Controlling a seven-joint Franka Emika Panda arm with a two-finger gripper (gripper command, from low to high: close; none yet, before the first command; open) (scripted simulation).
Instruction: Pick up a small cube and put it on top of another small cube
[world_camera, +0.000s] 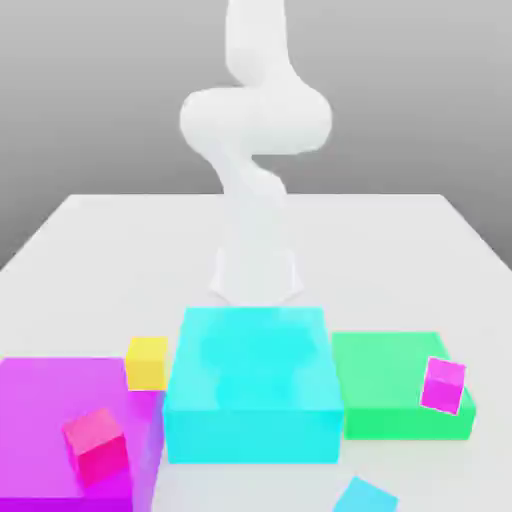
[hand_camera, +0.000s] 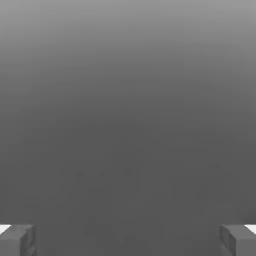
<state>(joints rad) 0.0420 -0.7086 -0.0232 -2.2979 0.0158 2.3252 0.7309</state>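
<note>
Smooth matt white tabletop (world_camera: 90, 250), flat, no texture or grain. White robot arm (world_camera: 255, 110) looks like smooth moulded plastic, soft sheen, no seams readable. Large cyan block (world_camera: 252, 385): smooth, slightly glossy top with a faint pale reflection, plastic-like. Large magenta block (world_camera: 50, 420) and large green block (world_camera: 395, 385): smooth, matt, uniform colour. Small yellow cube (world_camera: 147, 362), small hot-pink cube (world_camera: 96, 446), small magenta cube (world_camera: 443, 385), small light-blue cube (world_camera: 366, 496): all plain, smooth, matt, untextured faces. Hand view: grey gripper fingertips (hand_camera: 18, 241) look matt, dull metal or hard plastic, cannot tell which.
</note>
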